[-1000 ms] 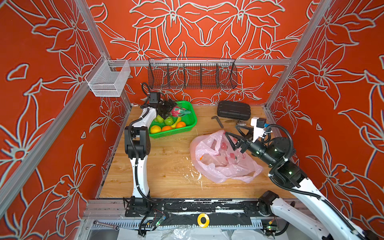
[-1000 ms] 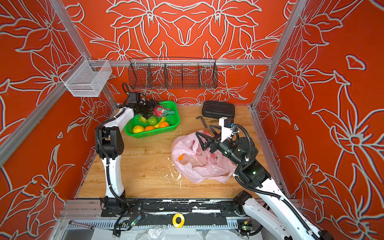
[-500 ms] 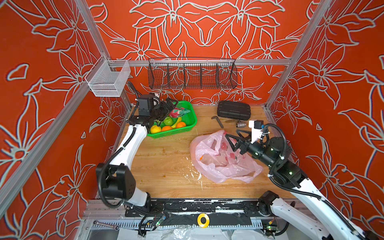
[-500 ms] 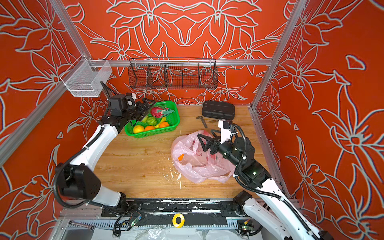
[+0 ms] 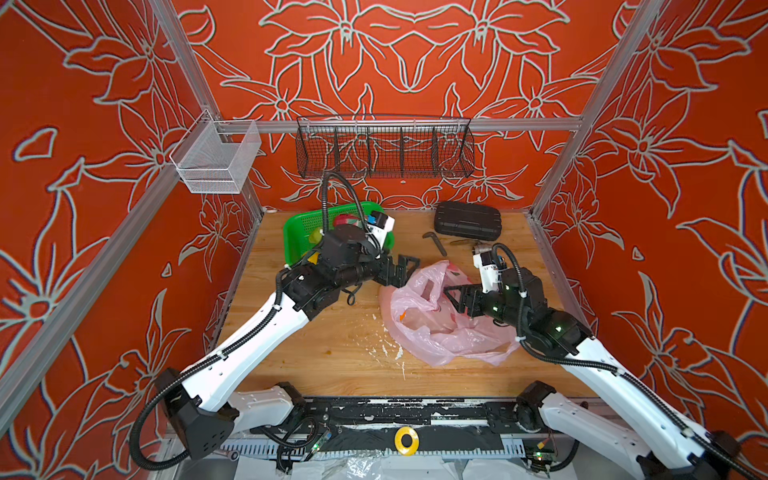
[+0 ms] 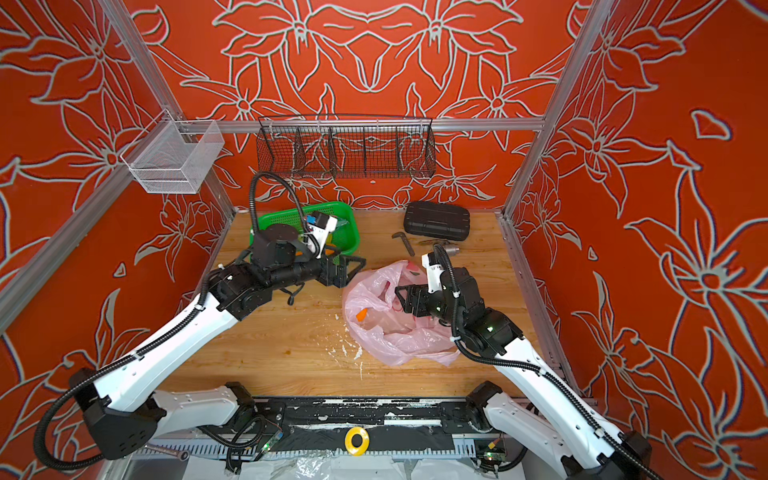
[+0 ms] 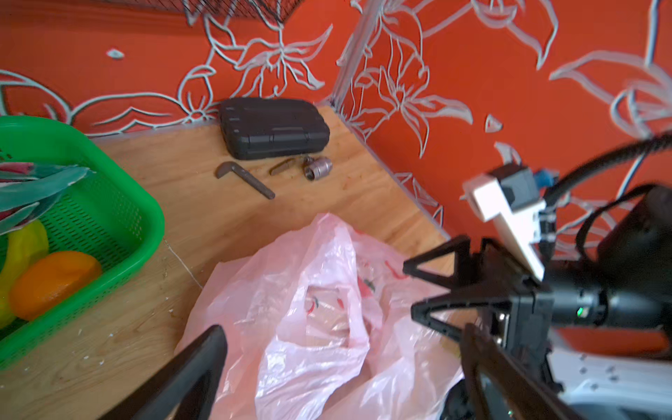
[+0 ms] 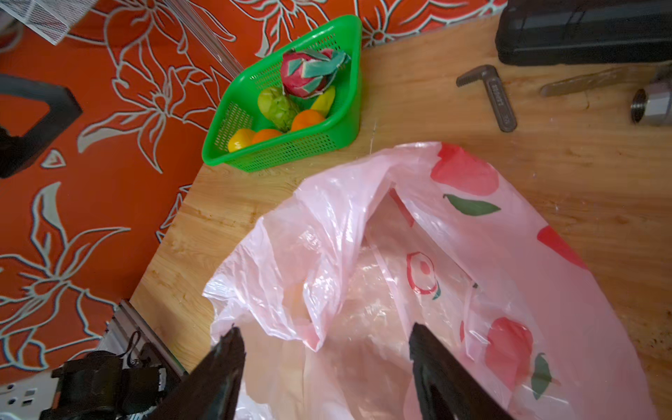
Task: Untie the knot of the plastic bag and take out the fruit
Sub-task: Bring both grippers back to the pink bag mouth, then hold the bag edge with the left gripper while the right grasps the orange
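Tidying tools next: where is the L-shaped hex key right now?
In both top views the hex key lies on the table, right of centre, between the black case and the pink bag.

The wooden worktop [image 5: 324, 353] carries the pink plastic bag [image 5: 436, 336], which lies crumpled under the right end effector [image 5: 453, 299] and just beside the left end effector [image 5: 406, 269]. Behind the left end effector sits a green basket [image 5: 297, 232]. Beyond the right one lie a black case [image 5: 467, 220], an L-shaped key [image 5: 435, 243] and a metal socket [image 7: 318, 168], with white flecks [image 5: 386, 351] scattered near the bag.
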Action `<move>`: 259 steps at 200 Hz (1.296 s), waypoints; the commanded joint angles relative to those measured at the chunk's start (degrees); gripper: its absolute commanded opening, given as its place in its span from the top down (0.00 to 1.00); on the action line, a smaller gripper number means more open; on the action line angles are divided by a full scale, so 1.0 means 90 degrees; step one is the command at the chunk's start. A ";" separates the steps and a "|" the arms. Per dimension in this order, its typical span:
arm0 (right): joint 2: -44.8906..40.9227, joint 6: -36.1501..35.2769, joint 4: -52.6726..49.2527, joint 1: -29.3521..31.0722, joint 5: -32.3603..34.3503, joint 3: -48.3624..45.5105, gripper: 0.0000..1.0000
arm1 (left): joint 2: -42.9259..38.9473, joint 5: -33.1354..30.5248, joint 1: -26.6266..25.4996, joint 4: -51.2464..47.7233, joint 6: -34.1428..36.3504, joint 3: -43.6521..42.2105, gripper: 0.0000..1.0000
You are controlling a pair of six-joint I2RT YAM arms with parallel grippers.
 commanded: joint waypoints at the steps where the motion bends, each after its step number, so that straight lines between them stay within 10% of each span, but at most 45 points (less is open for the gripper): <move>1: -0.0114 0.0501 -0.0341 0.0003 0.0519 -0.0336 0.30 | 0.0275 -0.0220 -0.0434 -0.0414 0.1958 -0.0155 0.01; 53: -0.0076 0.0869 0.0049 0.0007 0.0061 -0.0819 0.32 | 0.1449 -0.1816 -0.1539 -0.0872 0.3801 0.0094 0.00; 101: 0.0214 0.1072 0.0162 0.0013 -0.0388 -0.0950 0.37 | 0.2758 -0.3481 -0.1563 -0.1191 0.3569 0.0686 0.01; 127: 0.0333 0.1041 0.0524 0.0113 -0.0715 -0.1075 0.37 | 0.3033 -0.4088 -0.1517 -0.1069 0.3092 0.0783 0.20; 195: 0.1099 0.0971 0.1693 0.1634 0.0098 -0.1522 0.39 | 0.1797 -0.2613 -0.0786 0.0257 0.1328 -0.0316 0.75; 259: 0.2934 0.0862 0.2583 0.3076 0.0273 -0.1587 0.38 | 0.1123 -0.1288 -0.0122 0.1303 0.0558 -0.1126 0.85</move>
